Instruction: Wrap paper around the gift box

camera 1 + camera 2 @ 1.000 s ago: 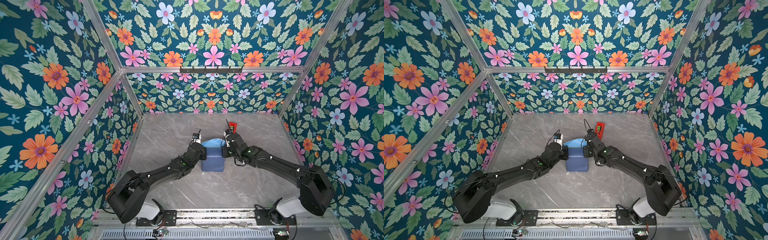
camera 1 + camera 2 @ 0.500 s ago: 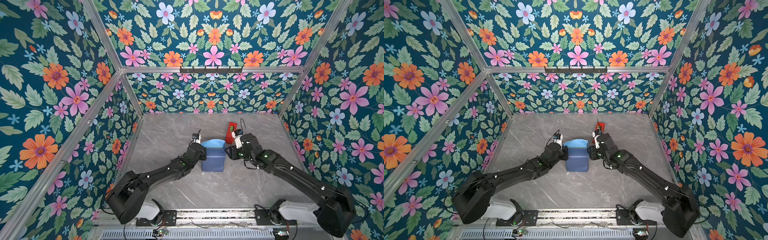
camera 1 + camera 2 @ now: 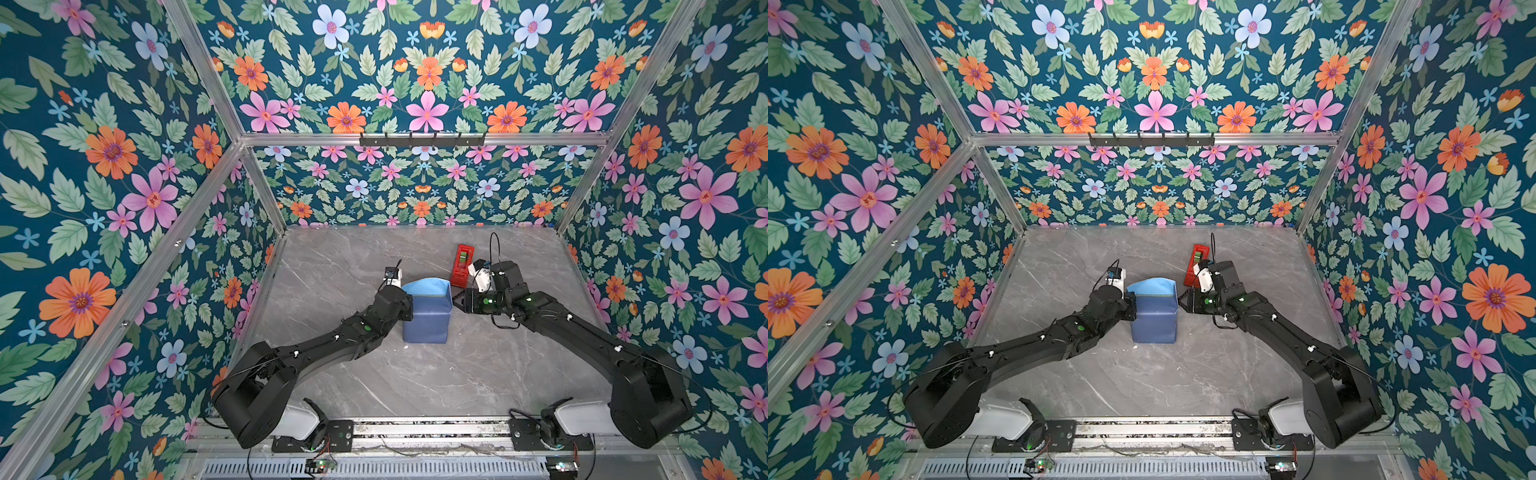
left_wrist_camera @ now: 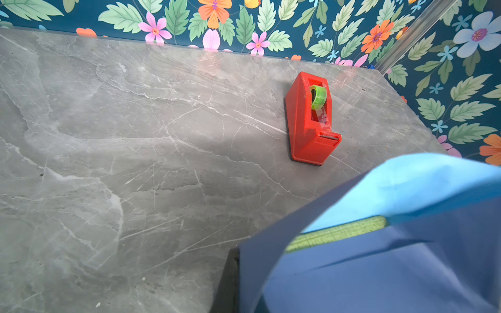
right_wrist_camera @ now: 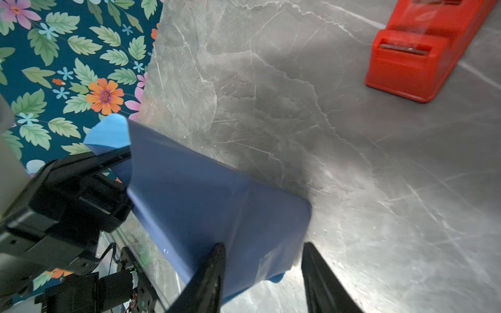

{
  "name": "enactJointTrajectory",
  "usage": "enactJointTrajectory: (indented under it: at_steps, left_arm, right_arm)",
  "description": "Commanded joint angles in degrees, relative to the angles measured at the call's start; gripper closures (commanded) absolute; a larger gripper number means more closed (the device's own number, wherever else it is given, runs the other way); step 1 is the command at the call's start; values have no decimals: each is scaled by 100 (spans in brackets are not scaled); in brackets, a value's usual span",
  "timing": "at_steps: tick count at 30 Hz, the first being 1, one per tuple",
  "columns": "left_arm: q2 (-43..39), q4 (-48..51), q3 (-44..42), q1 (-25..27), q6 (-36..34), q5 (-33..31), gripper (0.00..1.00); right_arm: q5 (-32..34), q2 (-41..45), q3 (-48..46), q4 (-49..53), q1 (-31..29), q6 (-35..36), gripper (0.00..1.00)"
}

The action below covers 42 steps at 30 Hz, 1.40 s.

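The gift box stands on the table, wrapped in the paper [image 3: 426, 320] [image 3: 1152, 322]. Only a thin green strip of the box [image 4: 336, 234] shows where the paper [image 4: 379, 271] gapes at the top. My left gripper [image 3: 409, 307] [image 3: 1131, 305] is shut on a paper flap at the parcel's upper left side; one dark finger [image 4: 229, 284] shows beside the flap. My right gripper [image 3: 459, 300] [image 5: 263, 260] is open just right of the parcel, with nothing held. The slate-blue side of the paper [image 5: 203, 195] lies in front of its fingers.
A red tape dispenser [image 3: 462, 266] [image 3: 1196, 264] [image 4: 309, 127] [image 5: 423, 54] with a green roll sits behind the right gripper, close to its wrist. Flowered walls enclose the grey marble table [image 3: 374, 374] on three sides.
My right gripper was shut at the parcel's upper right edge; it has opened and drawn back to the right. The left arm and the parcel have stayed put.
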State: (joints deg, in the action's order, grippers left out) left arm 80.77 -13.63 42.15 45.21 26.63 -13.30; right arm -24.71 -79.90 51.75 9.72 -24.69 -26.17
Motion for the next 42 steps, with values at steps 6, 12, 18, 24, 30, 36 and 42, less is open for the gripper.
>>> enactJointTrajectory:
  at_steps: [6,12,18,24,30,36,42]
  left_arm:
    - [9,62,2,-3,-62,21,100]
    - [-9,45,-18,1,-75,31,100]
    - [-26,44,-42,4,-79,37,100]
    - [-44,29,-63,-2,-79,28,100]
    - [-26,1,-97,2,-71,69,100]
    - [0,-26,-85,-2,-70,74,100]
    - [17,-35,-74,-2,-70,95,100]
  right_arm:
    - [-148,-351,269,-425,-194,-134,51]
    - [-96,-651,444,-480,-234,-131,51]
    - [-163,-894,603,-587,-263,-186,50]
    - [-139,-1148,639,-725,-327,-265,49]
    - [-170,-1212,499,-969,-327,-436,48]
    - [-355,-1022,477,-1177,-317,-579,46]
    - [-360,-778,298,-1261,-300,-531,43]
